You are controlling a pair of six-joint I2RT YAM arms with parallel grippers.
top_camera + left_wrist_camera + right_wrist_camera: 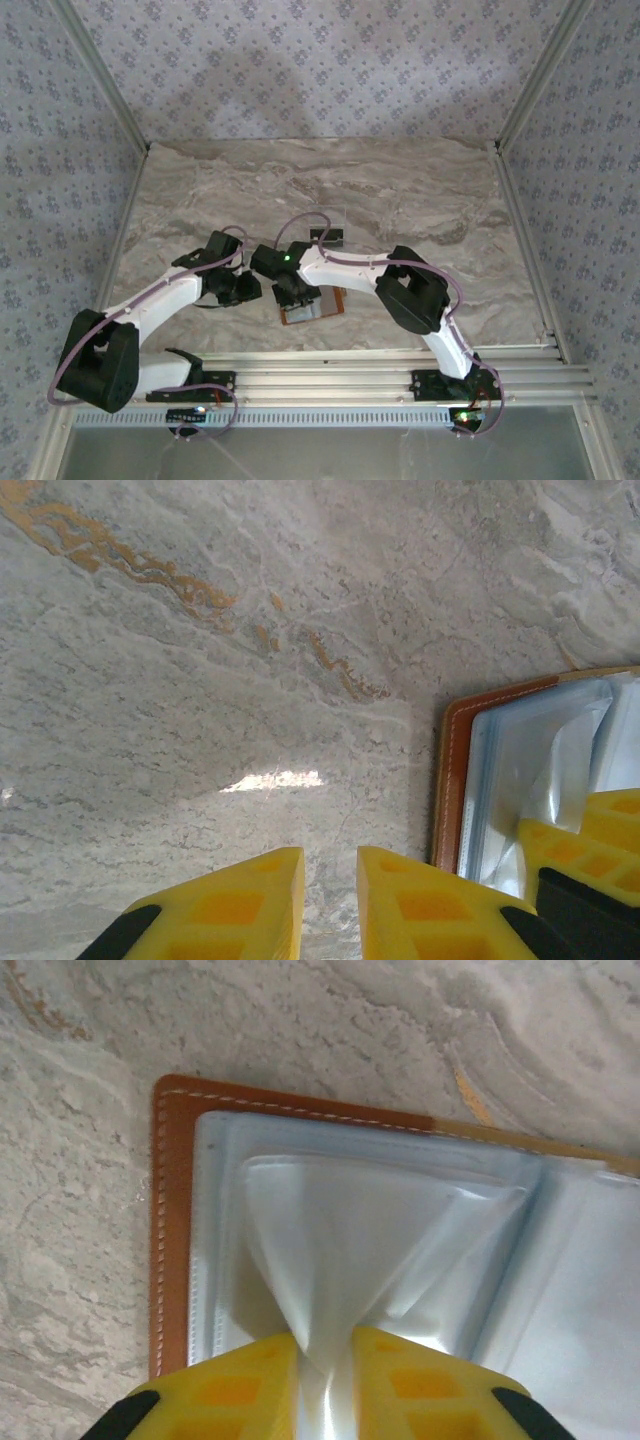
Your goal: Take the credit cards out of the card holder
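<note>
— Since the right gripper (325,1365) is pinched shut on a clear pocket (380,1230) and not on a card, what should it do now?

— I think it should lift the pocket just a little, slow and soft, so the mouth of it opens. If it pulls hard, the whole card holder (312,305) may come up, or the thin plastic may rip.

— Can the other one help?

— Yes. The left gripper (330,880) is just beside the brown edge of the holder, over the bare table (200,680). Its fingers are almost together and it holds nothing. I think it should press down on that brown edge to keep the holder flat.

— Where is the holder?

— It lies open on the table, near the front. It is under the right gripper, with the left one just beside it.

— And the credit cards? Are they in the pockets?

— I can't tell. The pockets are shiny and see-through, stacked on each other, and I see no card edge in them. The pinched one looks soft and floppy, so I guess it is empty.

— So check the next pocket?

— Yes, one pocket at a time.
</note>
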